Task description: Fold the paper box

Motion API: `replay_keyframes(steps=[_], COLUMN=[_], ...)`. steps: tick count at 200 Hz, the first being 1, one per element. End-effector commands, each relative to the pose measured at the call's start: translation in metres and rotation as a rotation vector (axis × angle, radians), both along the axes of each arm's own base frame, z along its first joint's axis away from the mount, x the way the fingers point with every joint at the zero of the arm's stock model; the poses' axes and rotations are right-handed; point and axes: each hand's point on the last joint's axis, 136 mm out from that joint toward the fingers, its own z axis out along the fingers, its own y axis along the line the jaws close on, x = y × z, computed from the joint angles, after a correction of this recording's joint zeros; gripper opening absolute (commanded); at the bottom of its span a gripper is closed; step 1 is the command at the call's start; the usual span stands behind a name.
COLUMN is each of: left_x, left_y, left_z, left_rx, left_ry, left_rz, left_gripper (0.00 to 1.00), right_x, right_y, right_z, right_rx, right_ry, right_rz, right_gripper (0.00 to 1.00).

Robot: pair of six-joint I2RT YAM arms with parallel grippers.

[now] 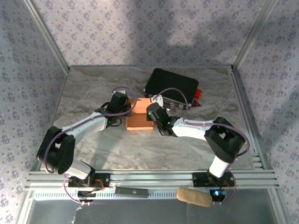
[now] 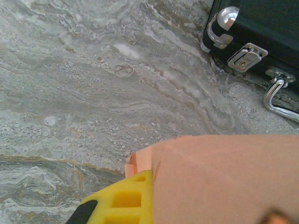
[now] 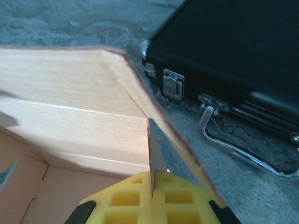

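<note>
The paper box (image 1: 139, 122) is a salmon-orange carton, partly formed and open, in the middle of the marble table (image 1: 93, 88). My left gripper (image 1: 127, 111) is at its left side. In the left wrist view one yellow finger (image 2: 126, 198) presses on the box wall (image 2: 224, 177), which hides the other finger; the left gripper (image 2: 156, 182) is shut on that wall. My right gripper (image 1: 152, 112) is at the box's right side. In the right wrist view the right gripper (image 3: 152, 179) is shut on the edge of an upright side panel, with the box's pale inside (image 3: 70, 116) and a raised flap (image 3: 159, 121) ahead.
A black hard case (image 1: 172, 85) with metal latches (image 2: 245, 56) and a wire handle (image 3: 233, 149) lies just behind the box, close to both grippers. A red piece (image 1: 198, 95) sticks out at its right. The metal rail at the near edge holds a beige roll (image 1: 193, 197).
</note>
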Motion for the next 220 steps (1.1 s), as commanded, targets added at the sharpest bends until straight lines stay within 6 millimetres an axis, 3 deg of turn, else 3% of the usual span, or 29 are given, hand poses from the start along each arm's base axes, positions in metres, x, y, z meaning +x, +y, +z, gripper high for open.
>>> replay_keyframes(steps=[1,145,220], left_x=[0.0,-0.052,-0.067], left_y=[-0.024,-0.02,-0.012], left_z=[0.037,0.009,-0.008], left_rx=[-0.145,-0.202,-0.134], left_ry=[-0.147,-0.226,-0.24], left_rz=[-0.054,-0.124,-0.099], left_gripper=[0.0,0.0,0.0], right_x=[-0.01,-0.04,-0.049], right_y=[0.021,0.02,0.014], right_z=[0.021,-0.012,-0.016], right_rx=[0.072,-0.086,-0.105], right_ry=[-0.128,-0.149,-0.11], right_rz=[0.05,0.093,0.112], right_gripper=[0.0,0.0,0.08])
